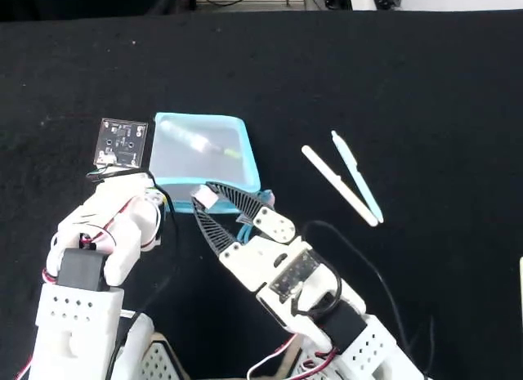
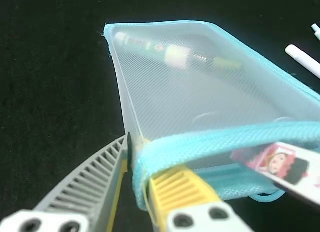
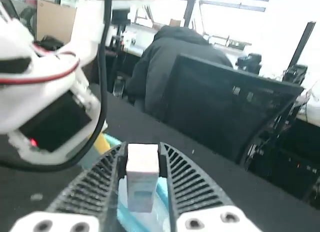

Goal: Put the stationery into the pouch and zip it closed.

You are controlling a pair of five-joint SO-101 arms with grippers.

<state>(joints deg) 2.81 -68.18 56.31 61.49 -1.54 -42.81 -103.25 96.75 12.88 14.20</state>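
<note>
A translucent pouch (image 1: 200,151) with teal trim lies on the black table, and a pen (image 2: 175,52) is inside it. My left gripper (image 2: 131,147) is shut on the pouch's (image 2: 200,102) near corner at the open edge. My right gripper (image 1: 203,194) is shut on a small white eraser (image 3: 142,179) with a printed sleeve (image 2: 280,167), held at the pouch's open mouth. A white pen (image 1: 339,185) and a light blue pen (image 1: 357,177) lie side by side on the cloth to the right of the pouch.
The left arm's white body (image 3: 45,92) is close beside the right gripper. A black cable (image 1: 368,266) trails from the right arm. The black cloth (image 1: 409,86) runs wide behind and right of the pouch.
</note>
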